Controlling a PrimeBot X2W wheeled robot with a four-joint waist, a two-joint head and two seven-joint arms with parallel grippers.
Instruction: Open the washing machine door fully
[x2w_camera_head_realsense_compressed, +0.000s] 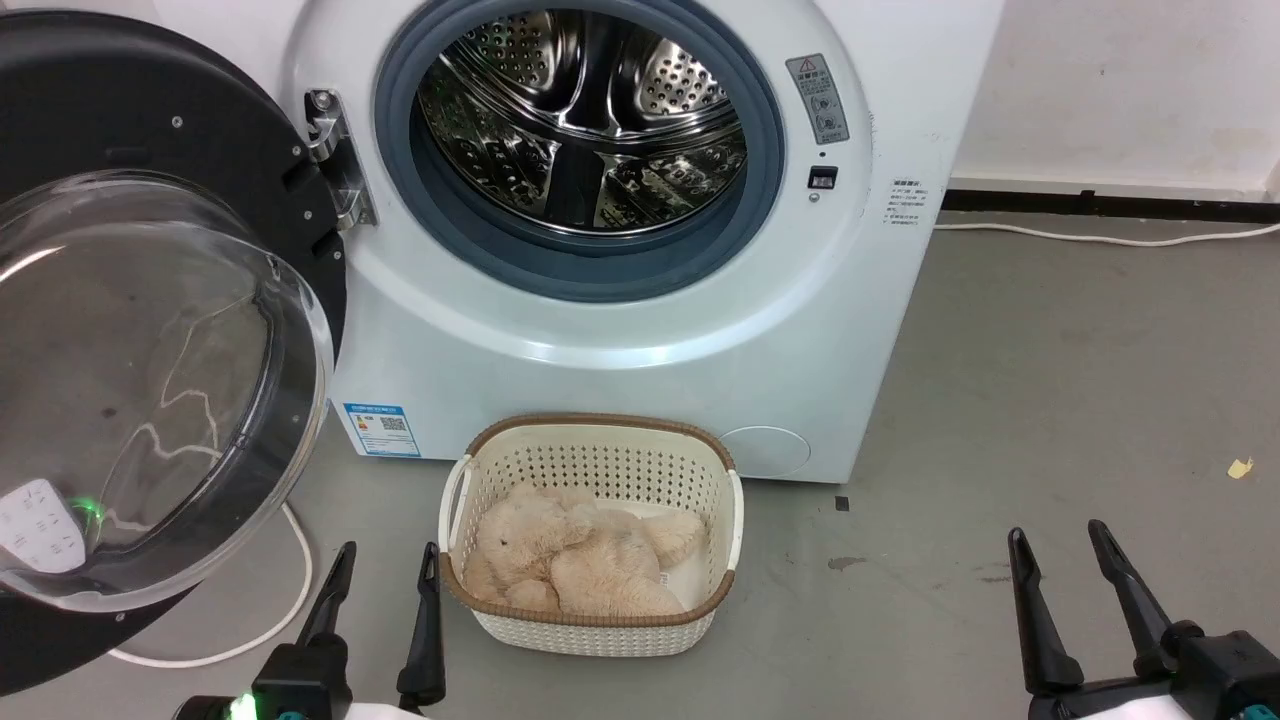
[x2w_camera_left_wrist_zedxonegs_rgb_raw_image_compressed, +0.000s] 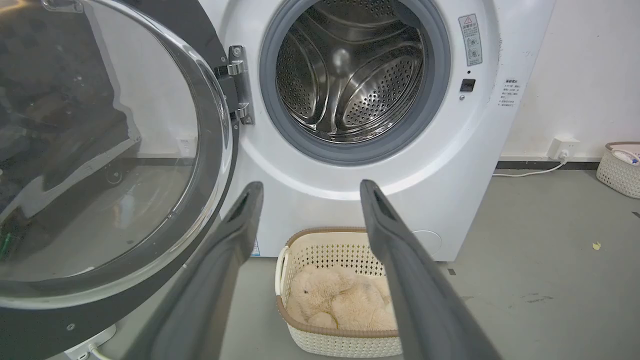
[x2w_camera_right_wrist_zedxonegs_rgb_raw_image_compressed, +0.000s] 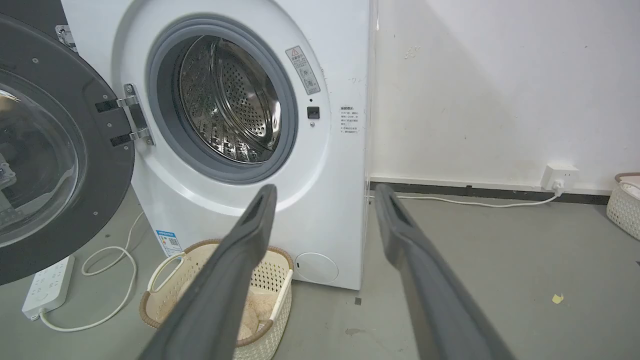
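Observation:
The white washing machine (x2w_camera_head_realsense_compressed: 620, 350) stands ahead with its steel drum (x2w_camera_head_realsense_compressed: 585, 120) exposed inside the grey gasket. Its black round door (x2w_camera_head_realsense_compressed: 150, 330) with the bulging glass bowl is swung wide out to the left on its metal hinge (x2w_camera_head_realsense_compressed: 335, 160); it also fills the left of the left wrist view (x2w_camera_left_wrist_zedxonegs_rgb_raw_image_compressed: 100, 160) and shows in the right wrist view (x2w_camera_right_wrist_zedxonegs_rgb_raw_image_compressed: 55, 150). My left gripper (x2w_camera_head_realsense_compressed: 385, 555) is open in the air well above the floor, just right of the door's rim, touching nothing. My right gripper (x2w_camera_head_realsense_compressed: 1060, 535) is open too, far right, empty.
A cream perforated basket (x2w_camera_head_realsense_compressed: 595, 620) holding a beige plush toy (x2w_camera_head_realsense_compressed: 580, 560) sits on the grey floor before the machine. A white cable (x2w_camera_head_realsense_compressed: 290, 600) and power strip (x2w_camera_right_wrist_zedxonegs_rgb_raw_image_compressed: 47, 292) lie under the door. Another basket (x2w_camera_left_wrist_zedxonegs_rgb_raw_image_compressed: 620, 170) stands by the right wall.

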